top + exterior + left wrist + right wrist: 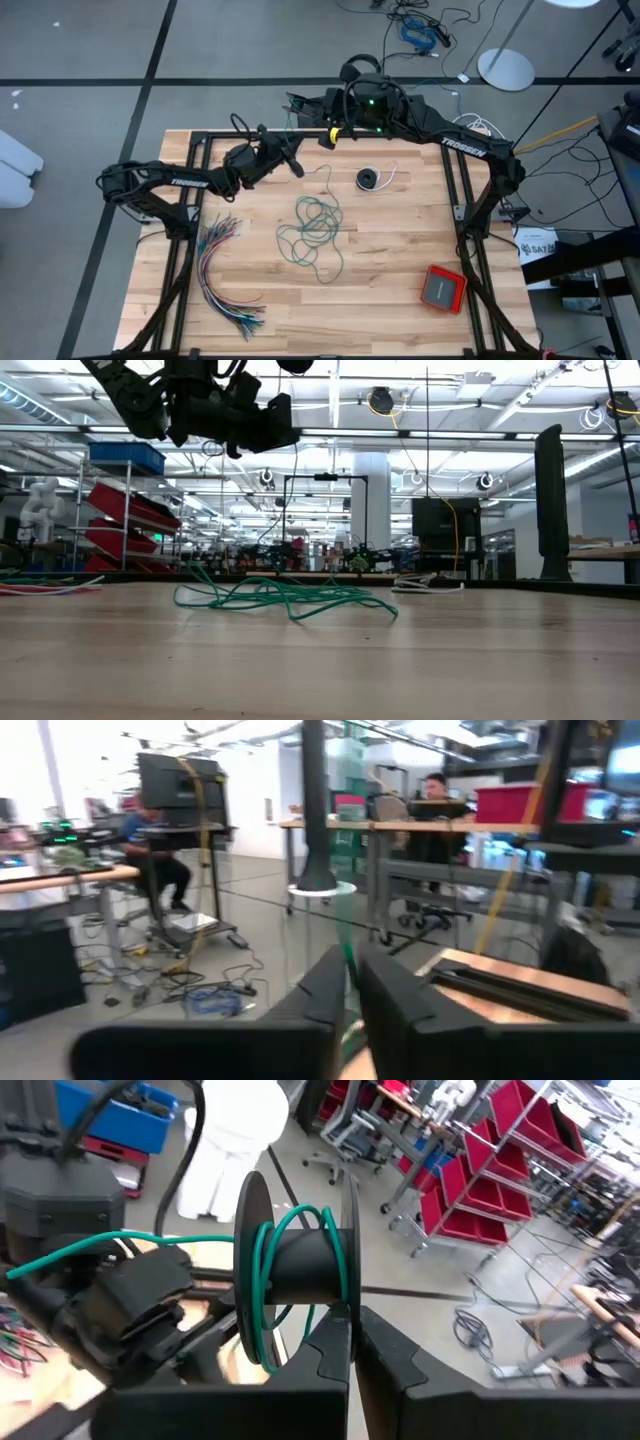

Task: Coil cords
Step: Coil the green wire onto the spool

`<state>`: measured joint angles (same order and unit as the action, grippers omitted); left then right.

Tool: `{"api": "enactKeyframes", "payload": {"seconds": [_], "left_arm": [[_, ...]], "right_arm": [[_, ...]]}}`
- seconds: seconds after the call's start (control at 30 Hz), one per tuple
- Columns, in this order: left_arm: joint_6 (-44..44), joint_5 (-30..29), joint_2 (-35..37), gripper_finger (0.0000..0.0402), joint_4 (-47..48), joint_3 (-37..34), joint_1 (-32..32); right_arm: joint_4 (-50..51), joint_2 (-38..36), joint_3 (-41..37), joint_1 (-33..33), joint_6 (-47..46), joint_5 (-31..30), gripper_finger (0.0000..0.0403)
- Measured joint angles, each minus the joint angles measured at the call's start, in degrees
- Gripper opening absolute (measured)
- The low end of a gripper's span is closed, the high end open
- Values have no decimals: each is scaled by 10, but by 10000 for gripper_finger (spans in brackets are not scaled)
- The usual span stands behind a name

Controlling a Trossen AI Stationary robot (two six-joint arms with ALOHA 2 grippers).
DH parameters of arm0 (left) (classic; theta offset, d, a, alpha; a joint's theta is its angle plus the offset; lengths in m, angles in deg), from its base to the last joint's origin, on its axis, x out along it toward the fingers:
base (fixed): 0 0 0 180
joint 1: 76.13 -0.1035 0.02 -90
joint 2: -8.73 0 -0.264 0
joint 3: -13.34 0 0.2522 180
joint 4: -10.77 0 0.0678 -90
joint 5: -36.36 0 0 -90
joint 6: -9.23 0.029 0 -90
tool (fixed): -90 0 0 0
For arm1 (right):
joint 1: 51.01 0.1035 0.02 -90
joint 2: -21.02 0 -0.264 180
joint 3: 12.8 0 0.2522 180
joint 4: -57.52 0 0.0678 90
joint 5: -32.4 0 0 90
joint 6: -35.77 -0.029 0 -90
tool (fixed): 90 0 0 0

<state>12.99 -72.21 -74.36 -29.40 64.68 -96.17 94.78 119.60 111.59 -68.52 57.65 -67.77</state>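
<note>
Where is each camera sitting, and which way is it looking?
High: above the table, looking straight down; shows both arms, left gripper and right gripper.
Low: at tabletop height, looking level across the teal cord into the room; an arm hangs in above.
Left wrist: on the left arm, looking past its fingers, closed on the cord.
Right wrist: on the right arm, looking past its shut fingers at the spool and left gripper.
Shared: high and low both see the cord's pile.

Both tools (352,995) (355,1355) raised, fingers together
</note>
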Motion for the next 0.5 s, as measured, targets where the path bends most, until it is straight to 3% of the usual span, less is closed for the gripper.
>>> {"api": "enactKeyframes", "payload": {"seconds": [0.07, 0.33, 0.5], "left_arm": [[0, 13, 0, 10, 1, 0, 3], [11, 14, 0, 3, 6, 17, 4], [11, 13, -15, 2, 70, 52, 4]], "right_arm": [[3, 0, 0, 0, 0, -4, 0], [-12, 16, -10, 14, -20, -8, 0], [-55, 20, -56, 30, 5, -104, 0]]}}
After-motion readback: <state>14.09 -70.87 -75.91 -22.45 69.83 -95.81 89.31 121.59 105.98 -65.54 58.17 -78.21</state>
